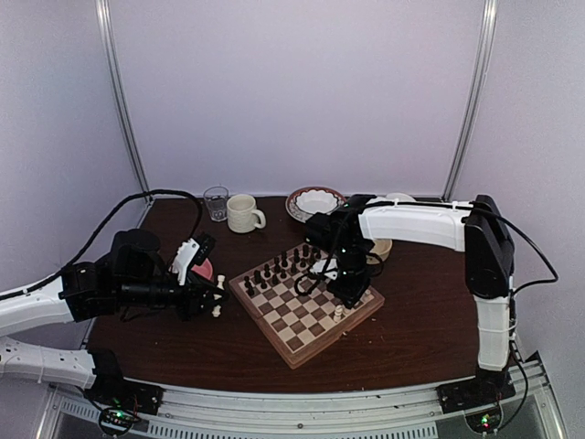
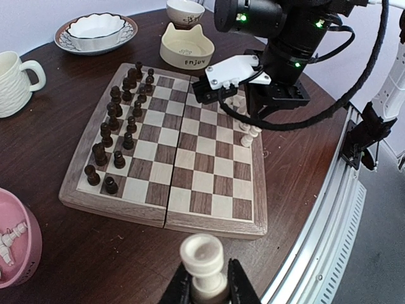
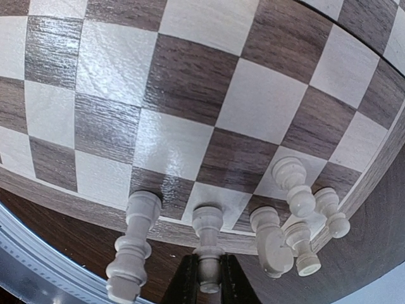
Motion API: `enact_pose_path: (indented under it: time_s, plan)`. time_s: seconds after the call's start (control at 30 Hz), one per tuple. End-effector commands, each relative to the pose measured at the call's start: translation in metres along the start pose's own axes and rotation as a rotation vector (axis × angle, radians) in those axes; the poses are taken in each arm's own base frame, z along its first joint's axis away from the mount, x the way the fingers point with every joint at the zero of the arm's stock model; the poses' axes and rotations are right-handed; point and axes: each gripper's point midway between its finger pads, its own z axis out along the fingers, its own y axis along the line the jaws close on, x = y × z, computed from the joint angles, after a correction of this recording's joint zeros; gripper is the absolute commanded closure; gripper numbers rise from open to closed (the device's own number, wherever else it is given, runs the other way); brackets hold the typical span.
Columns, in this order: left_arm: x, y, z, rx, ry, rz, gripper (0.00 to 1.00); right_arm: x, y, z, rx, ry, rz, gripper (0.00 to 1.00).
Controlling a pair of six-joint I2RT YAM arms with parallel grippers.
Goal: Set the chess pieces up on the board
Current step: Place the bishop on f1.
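Left gripper [image 2: 205,280] pinches a cream piece [image 2: 201,253] upright between its fingers; the board [image 2: 215,225] lies ahead of it, apart. Right gripper [image 3: 207,273] pinches a second piece [image 3: 207,228] by its head, standing on the board's edge row just below it; other cream pieces [image 3: 273,240] stand close on both sides.

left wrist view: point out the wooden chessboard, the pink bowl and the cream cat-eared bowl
square wooden chessboard [image 2: 209,183], left wrist view, a bare middle square
round pink bowl [image 2: 30,256], left wrist view, its right wall
cream cat-eared ceramic bowl [image 2: 183,56], left wrist view, its front wall
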Motion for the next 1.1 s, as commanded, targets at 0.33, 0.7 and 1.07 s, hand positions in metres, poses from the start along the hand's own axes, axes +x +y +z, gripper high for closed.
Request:
enact_pose_path:
  time_s: [0.33,0.7,1.07]
  plan:
    - [-0.008,-0.004,0.002,0.022,-0.038,0.022,0.93,-0.013,-0.007,-0.007,0.015,-0.043,0.001,0.69]
    - [-0.008,-0.005,0.002,0.030,-0.036,0.021,0.93,-0.020,-0.007,-0.032,0.013,-0.136,0.018,0.70]
    - [-0.009,-0.008,0.008,0.047,-0.031,0.019,0.93,-0.026,-0.012,-0.082,0.048,-0.330,0.028,0.71]
